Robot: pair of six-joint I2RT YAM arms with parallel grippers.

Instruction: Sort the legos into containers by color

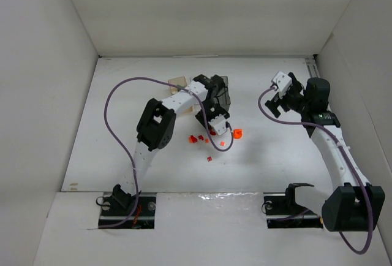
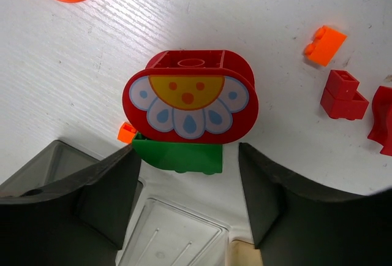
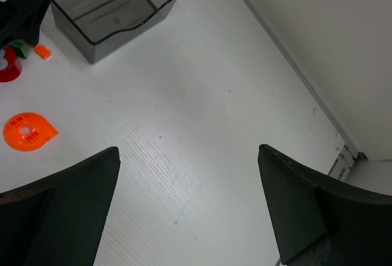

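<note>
The left tool point(image 2: 187, 155) hangs with its fingers apart over a red flower-printed piece point(image 2: 190, 106) and a green brick point(image 2: 160, 153) touching it, both on the bench point(image 2: 73, 76) near the clear bin point(image 2: 174, 235). The right tool point(image 3: 188, 151), also spread, hovers above the bench, apart from the round orange piece point(image 3: 27, 132) and the smoky grey bin point(image 3: 116, 8).

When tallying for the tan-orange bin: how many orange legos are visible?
3. A round orange piece lies alone; a small orange brick sits beside the red bricks; a tiny orange piece lies beside the green brick. The left arm may hide others.
</note>
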